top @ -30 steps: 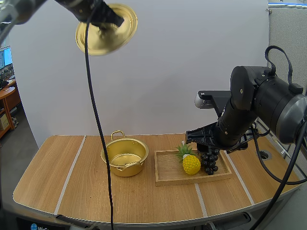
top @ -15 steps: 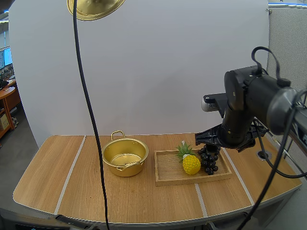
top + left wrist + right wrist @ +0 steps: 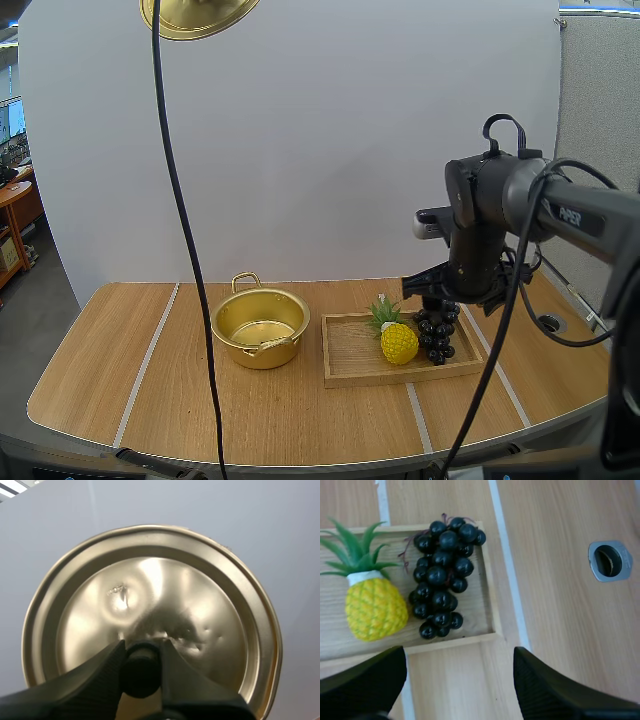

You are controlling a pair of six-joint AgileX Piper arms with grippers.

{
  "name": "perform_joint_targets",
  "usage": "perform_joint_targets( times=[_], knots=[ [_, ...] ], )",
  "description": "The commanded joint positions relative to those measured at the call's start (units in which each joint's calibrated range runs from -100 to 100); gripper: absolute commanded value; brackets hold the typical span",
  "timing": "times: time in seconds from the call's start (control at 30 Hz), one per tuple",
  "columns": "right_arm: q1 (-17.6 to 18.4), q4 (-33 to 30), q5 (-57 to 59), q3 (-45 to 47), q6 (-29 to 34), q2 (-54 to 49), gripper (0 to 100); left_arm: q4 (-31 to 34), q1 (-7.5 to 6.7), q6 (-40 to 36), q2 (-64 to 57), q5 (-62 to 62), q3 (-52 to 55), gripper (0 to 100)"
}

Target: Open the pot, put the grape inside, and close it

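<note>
The step in hand is the pickup of the grape bunch (image 3: 436,335), and the pot (image 3: 262,355) already stands open at centre left of the surface (image 3: 120,360). The left gripper (image 3: 142,655) is clamped on the black knob (image 3: 142,672) of the lid (image 3: 150,610), which sits at the upper left edge of the high view, well clear of the pot.

The right gripper (image 3: 457,655) hangs over the wooden tray (image 3: 350,378) with its fingers spread wide and nothing between them. In its wrist view the dark bunch lies in the tray beyond the fingertips, not between them, just beside the toy pineapple (image 3: 372,607) and close against the tray's side rim.

To do this well, the right gripper should probably:
- shift until the bunch is centred in the gap
- descend straight, keeping one finger out of the pineapple and the other off the rim
- close on the thick middle of the bunch, since loose berries could slip
- lift high enough to clear the rim before crossing to the pot

Compared with half a second ago, the right arm sits a little further left in the high view and its wrist is turned. The lid is where it was then, though a second ago it was lower. Pot, pineapple and grapes have not moved.
</note>
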Motion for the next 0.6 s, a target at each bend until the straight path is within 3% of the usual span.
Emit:
perform_joint_targets(
  times=[0.0,0.3,0.57],
  knots=[
    [-5.01,4.50,-4.50,-4.92,-7.22,6.71,100,0.72,-0.05,0.33,-0.16,-2.04,-0.41,0],
    [-9.39,16.42,-5.78,-11.88,-17.82,18.38,100,0.72,-0.05,0.33,-0.16,-2.04,-0.41,0],
    [-9.56,18.95,-9.06,-14.41,-20.57,25.50,100,0.72,-0.05,0.33,-0.16,-2.04,-0.41,0]
  ],
)
